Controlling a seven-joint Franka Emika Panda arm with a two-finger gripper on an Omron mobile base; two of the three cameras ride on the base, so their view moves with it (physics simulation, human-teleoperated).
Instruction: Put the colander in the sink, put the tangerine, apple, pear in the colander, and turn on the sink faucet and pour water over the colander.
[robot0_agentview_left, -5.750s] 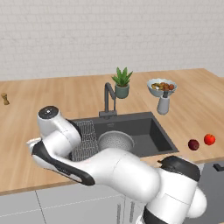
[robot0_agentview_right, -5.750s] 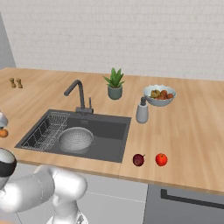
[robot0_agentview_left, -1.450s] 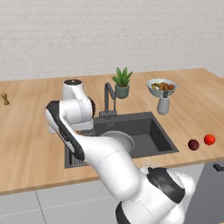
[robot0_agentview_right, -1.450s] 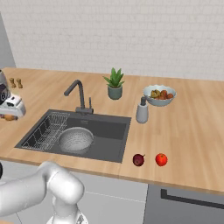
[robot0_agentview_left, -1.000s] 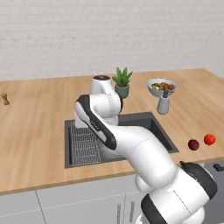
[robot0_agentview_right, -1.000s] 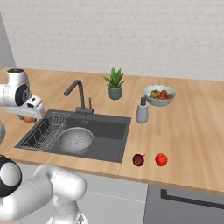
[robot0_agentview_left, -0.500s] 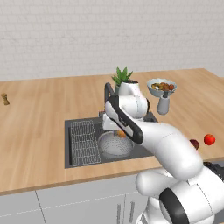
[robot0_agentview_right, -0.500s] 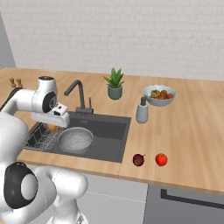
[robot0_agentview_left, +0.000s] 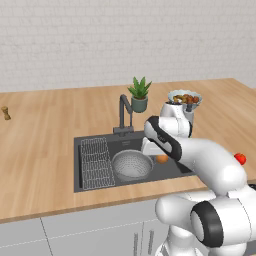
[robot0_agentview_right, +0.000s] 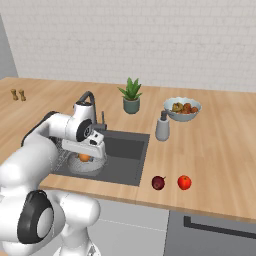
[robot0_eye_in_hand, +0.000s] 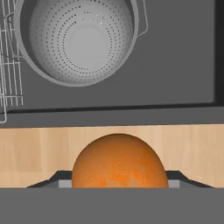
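The silver-grey perforated metal colander (robot0_agentview_left: 132, 164) is sitting in the dark grey rectangular sink (robot0_agentview_left: 90, 184), beside its wire grid rack (robot0_agentview_left: 97, 162).

The colander (robot0_agentview_left: 131, 165) sits in the sink (robot0_agentview_left: 92, 184), just beside the wire rack (robot0_agentview_left: 97, 162). The gripper (robot0_agentview_left: 159, 156) holds the tangerine (robot0_agentview_left: 162, 159) above the counter's front edge, in front and just right of the colander. The faucet (robot0_agentview_left: 123, 114) stands behind, a plant (robot0_agentview_left: 139, 94) beside it.
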